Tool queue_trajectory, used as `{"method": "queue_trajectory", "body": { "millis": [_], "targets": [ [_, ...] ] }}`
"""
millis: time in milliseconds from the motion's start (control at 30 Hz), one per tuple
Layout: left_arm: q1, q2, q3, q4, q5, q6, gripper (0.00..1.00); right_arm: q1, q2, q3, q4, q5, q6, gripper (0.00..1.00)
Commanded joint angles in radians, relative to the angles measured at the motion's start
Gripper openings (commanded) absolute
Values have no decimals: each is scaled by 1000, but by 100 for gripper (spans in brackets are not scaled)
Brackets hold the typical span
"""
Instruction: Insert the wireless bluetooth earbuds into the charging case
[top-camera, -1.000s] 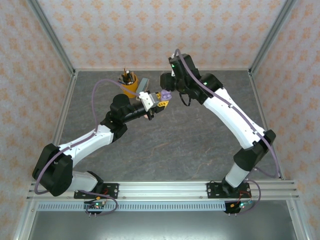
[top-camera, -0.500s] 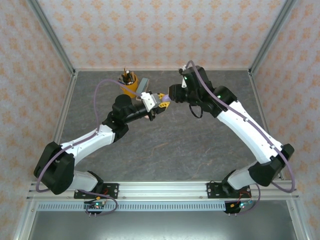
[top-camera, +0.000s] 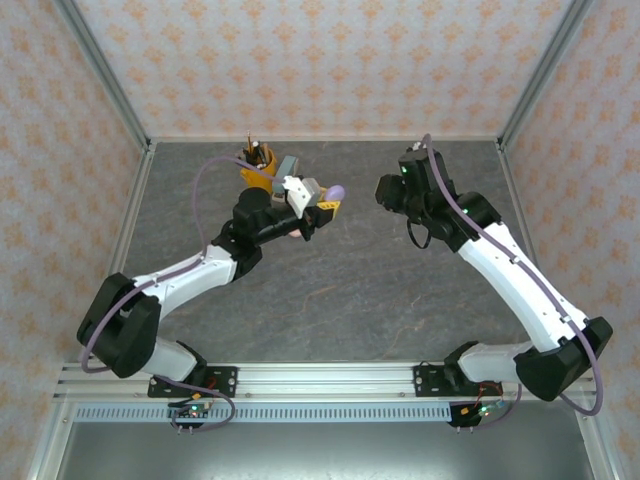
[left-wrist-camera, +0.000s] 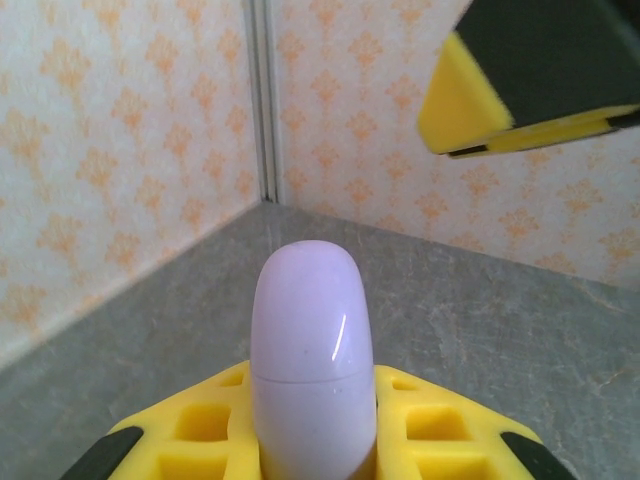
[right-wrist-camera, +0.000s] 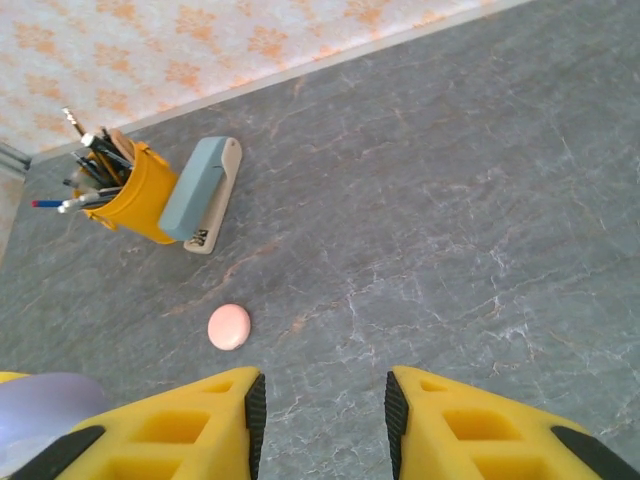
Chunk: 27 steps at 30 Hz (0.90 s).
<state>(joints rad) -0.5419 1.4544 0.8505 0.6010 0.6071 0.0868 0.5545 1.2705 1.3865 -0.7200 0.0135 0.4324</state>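
Pinching lilac charging case (left-wrist-camera: 310, 340) upright between left gripper (top-camera: 324, 206) fingers; right gripper (right-wrist-camera: 325, 400) hovering well apart, jaws parted.

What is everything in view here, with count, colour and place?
lilac case: one, lilac, closed, held up off the table
pink disc: one, pale pink, flat on the table, near side of the stapler
pen cup: one, yellow, full of pens, far side of the table
stapler: one, grey-blue, beside the pen cup
table: one, grey marbled
left gripper: one, yellow fingers, shut on the lilac case
right gripper: one, yellow fingers, open, empty, over the table
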Motion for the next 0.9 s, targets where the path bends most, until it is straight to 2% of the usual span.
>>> {"method": "queue_trajectory", "body": {
  "millis": [0, 233, 367, 600, 867],
  "targets": [
    [-20, 46, 26, -71, -47, -138, 0, -7, -18, -55, 53, 32, 57, 38],
    [-28, 187, 145, -305, -55, -346, 0, -15, -20, -126, 86, 39, 102, 39],
    [-38, 311, 264, -508, -65, -469, 0, -16, -19, -160, 105, 40, 122, 38],
    [-50, 431, 302, -575, -58, -573, 0, -16, -20, -182, 109, 42, 128, 38],
    [-50, 514, 326, -651, -60, -613, 0, -16, -20, -181, 116, 31, 132, 39]
  ]
}}
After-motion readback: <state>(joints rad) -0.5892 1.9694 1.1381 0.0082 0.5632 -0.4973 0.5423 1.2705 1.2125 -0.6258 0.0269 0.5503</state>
